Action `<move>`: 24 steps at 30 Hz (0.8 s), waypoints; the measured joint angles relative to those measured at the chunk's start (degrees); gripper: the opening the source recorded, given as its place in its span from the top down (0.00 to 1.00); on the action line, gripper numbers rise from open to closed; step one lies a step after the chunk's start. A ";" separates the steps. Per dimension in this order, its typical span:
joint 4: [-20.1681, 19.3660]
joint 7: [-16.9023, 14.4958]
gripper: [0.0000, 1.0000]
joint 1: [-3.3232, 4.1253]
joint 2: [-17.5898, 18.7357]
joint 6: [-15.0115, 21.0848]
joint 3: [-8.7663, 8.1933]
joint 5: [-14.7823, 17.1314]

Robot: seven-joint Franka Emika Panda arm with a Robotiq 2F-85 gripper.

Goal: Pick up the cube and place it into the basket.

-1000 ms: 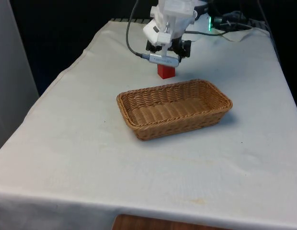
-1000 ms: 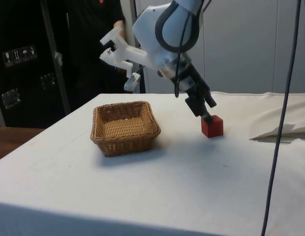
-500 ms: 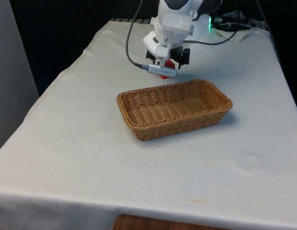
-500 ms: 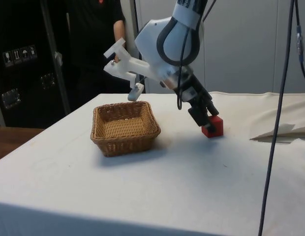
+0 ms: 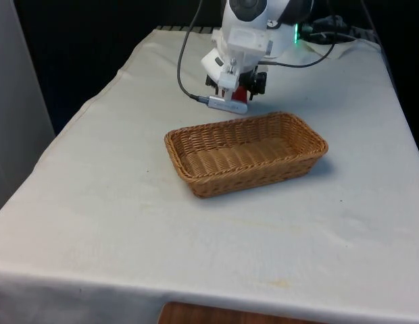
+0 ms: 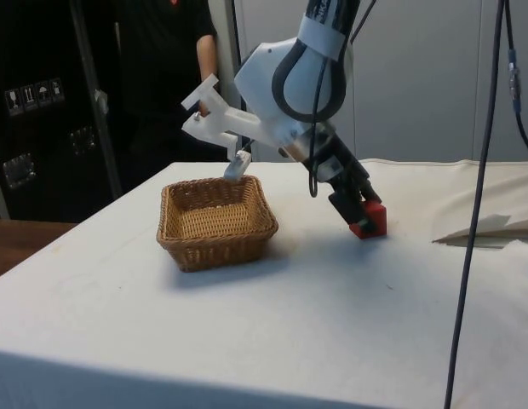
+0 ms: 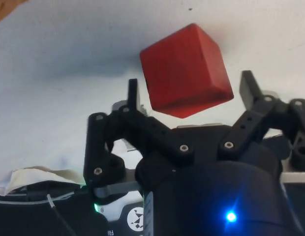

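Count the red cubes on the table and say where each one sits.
1. The red cube sits on the white cloth between the open fingers of the gripper, beyond the empty basket. No others are visible.

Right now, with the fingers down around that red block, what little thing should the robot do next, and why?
Probably close the fingers. The gripper is open, one finger either side of the red wooden cube, with gaps showing. The cube sits on the white cloth, outside the woven wicker basket.
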 measured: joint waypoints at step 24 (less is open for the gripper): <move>0.52 0.00 0.94 0.06 -1.55 -2.12 -0.06 -0.23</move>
